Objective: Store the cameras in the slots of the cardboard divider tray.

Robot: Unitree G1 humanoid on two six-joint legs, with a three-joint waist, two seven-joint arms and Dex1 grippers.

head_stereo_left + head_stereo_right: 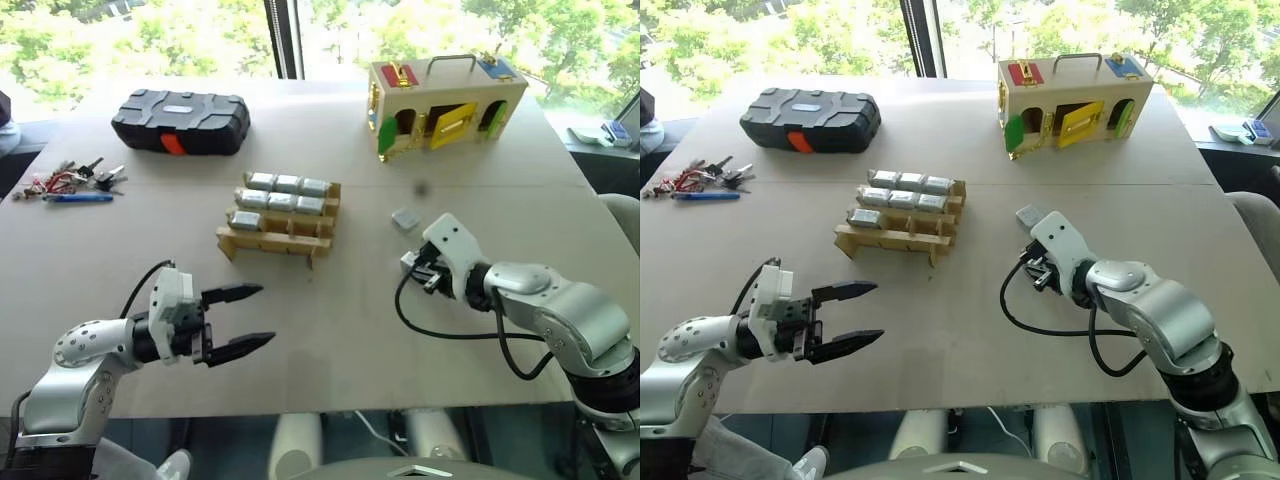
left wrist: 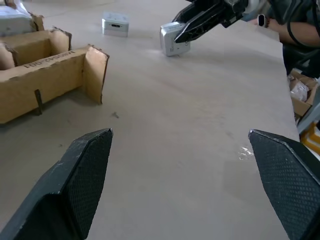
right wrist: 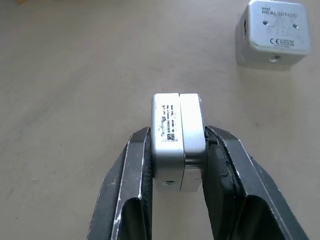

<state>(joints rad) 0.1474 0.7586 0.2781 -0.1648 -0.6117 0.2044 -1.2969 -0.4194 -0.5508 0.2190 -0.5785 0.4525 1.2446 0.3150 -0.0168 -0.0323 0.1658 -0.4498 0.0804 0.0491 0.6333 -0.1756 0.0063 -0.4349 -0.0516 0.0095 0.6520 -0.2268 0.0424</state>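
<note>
w/ right gripper point(image 3: 177, 150) pinching a camera point(image 3: 177, 135), we lift straight & carry toward 10 o'clock into an empty front slot of the tray point(image 1: 262, 243); left gripper point(image 1: 245, 318) spread, idle.

The loose camera point(image 3: 272, 31) lying on the surface carries "intel REALSENSE" in small print, with a CE mark and other small symbols below it, too small to read. The camera point(image 3: 178, 140) in the right pincer point(image 3: 178, 165) bears a black printed label, illegible. Printing on the tray point(image 2: 50, 70) wall cannot be read.
</note>
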